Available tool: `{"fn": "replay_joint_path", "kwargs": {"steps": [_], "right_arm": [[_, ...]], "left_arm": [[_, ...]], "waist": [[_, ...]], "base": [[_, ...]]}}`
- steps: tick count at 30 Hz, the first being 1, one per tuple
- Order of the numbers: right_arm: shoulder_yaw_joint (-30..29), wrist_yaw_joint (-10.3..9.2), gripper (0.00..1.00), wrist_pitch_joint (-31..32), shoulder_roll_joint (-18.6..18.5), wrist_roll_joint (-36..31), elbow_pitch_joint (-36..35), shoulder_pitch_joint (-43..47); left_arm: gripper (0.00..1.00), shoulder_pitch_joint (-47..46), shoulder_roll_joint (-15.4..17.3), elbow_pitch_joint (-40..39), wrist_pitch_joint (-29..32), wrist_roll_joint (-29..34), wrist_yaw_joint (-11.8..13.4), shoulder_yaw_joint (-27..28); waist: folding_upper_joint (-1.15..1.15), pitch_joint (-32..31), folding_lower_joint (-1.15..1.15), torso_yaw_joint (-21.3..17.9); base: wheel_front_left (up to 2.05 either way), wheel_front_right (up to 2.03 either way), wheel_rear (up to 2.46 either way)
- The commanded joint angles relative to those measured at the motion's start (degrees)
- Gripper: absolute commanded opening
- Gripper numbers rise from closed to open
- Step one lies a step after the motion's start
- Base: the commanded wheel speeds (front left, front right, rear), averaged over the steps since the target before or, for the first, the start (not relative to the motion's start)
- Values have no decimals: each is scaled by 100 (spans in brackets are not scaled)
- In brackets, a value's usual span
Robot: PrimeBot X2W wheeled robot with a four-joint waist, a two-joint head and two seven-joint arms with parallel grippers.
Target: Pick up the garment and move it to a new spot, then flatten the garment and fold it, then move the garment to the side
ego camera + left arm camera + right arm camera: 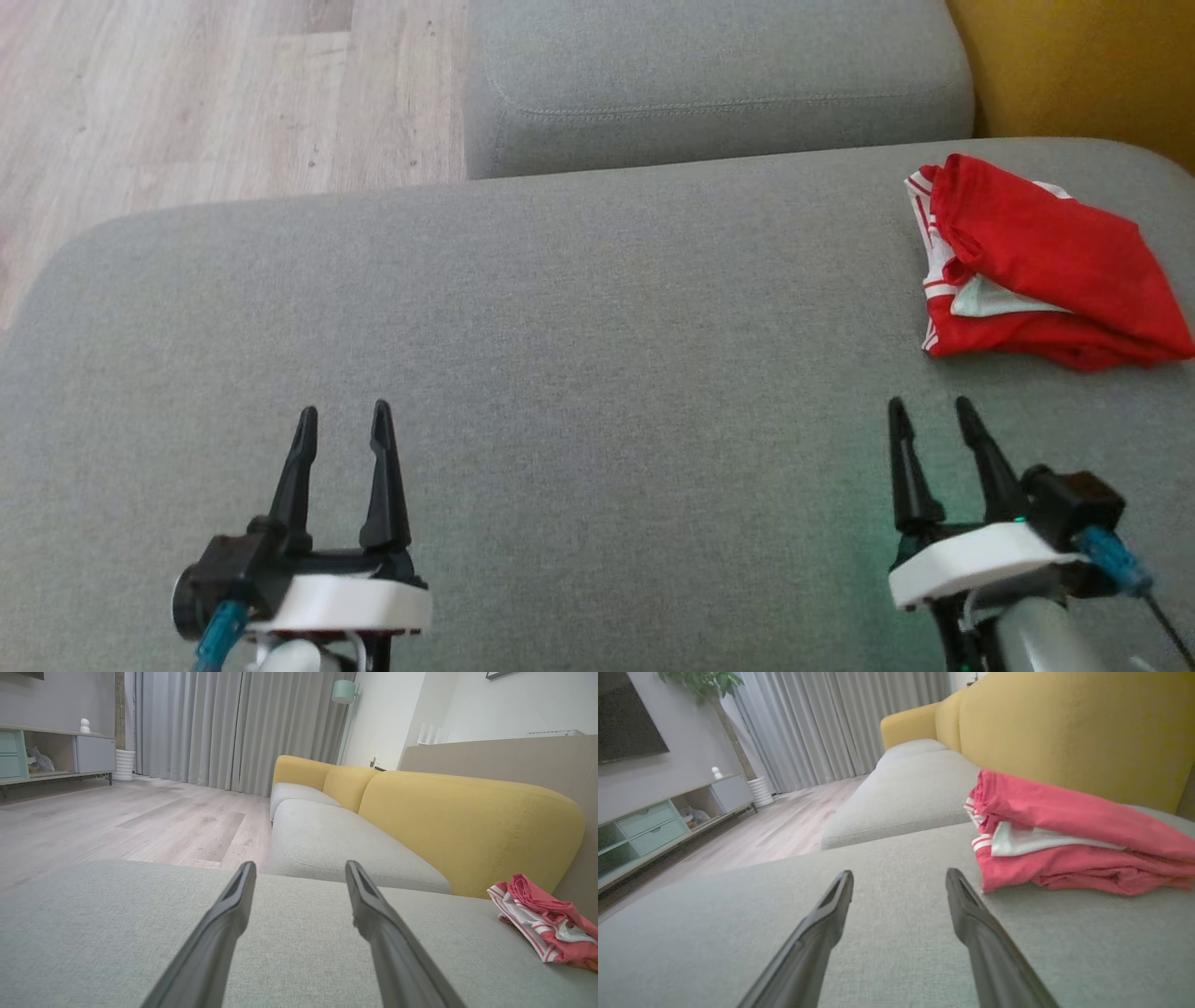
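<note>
Red garment [1046, 252], one, on grey cushion [597, 373]

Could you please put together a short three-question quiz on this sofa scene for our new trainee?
1. True or false: the right gripper is shut on the red garment.
2. Which gripper is nearer the red garment? A) left gripper B) right gripper
3. Fill in: the red garment lies on the grey seat cushion, in front of a backrest coloured ____.

Key: 1. False: both grippers are open and hold nothing. 2. B. 3. Yellow.
</note>
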Motion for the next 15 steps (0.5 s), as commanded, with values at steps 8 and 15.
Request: {"fn": "replay_joint_path", "kwargs": {"steps": [8,15], "right_arm": [[272,-4,100,-125,-5,-54,-272,-191],[299,-4,100,-126,-4,-65,-408,-146]], "left_arm": [[100,-80,27,-137,-29,42,44,271],[100,-90,27,-179,-29,203,165,291]], "waist": [[0,-55,0,-66],[0,-55,0,-86]], "base": [[0,0,0],[0,0,0]]}}
